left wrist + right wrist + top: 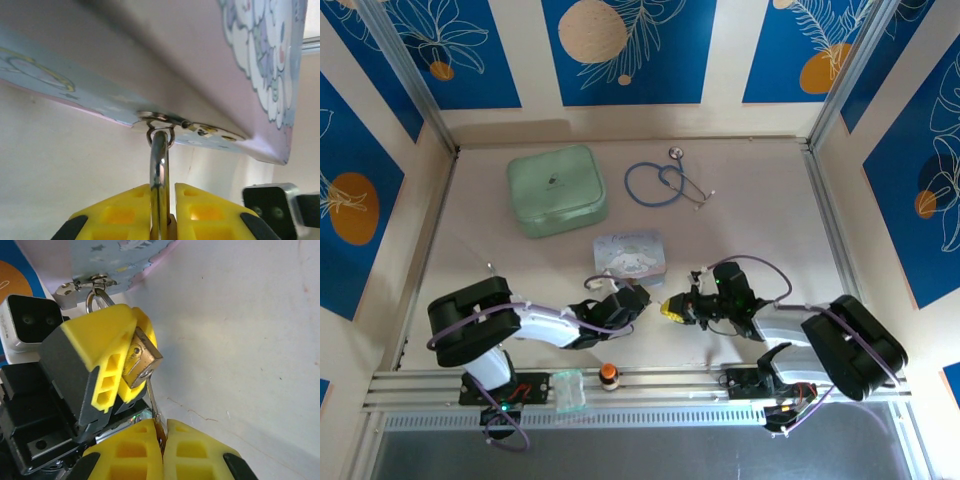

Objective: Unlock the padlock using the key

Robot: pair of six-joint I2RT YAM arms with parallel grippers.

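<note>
The left pincer (162,215) pinches the padlock (140,359), whose shackle (159,165) hangs from the hasp (192,127) of the blue tin (260,60) just ahead. The right pincer (163,447) pinches the key (154,402), its tip reaching the padlock just ahead.

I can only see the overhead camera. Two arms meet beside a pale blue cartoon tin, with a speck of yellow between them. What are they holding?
Observer: The left gripper is clamped on a small brass padlock.
Operator: And the other arm?
Observer: The right gripper pinches a thin silver key, and the key's tip reaches the padlock's underside.
Operator: Is the lock lying loose?
Observer: No. Its silver shackle is threaded through the metal hasp on the cartoon tin.
</note>
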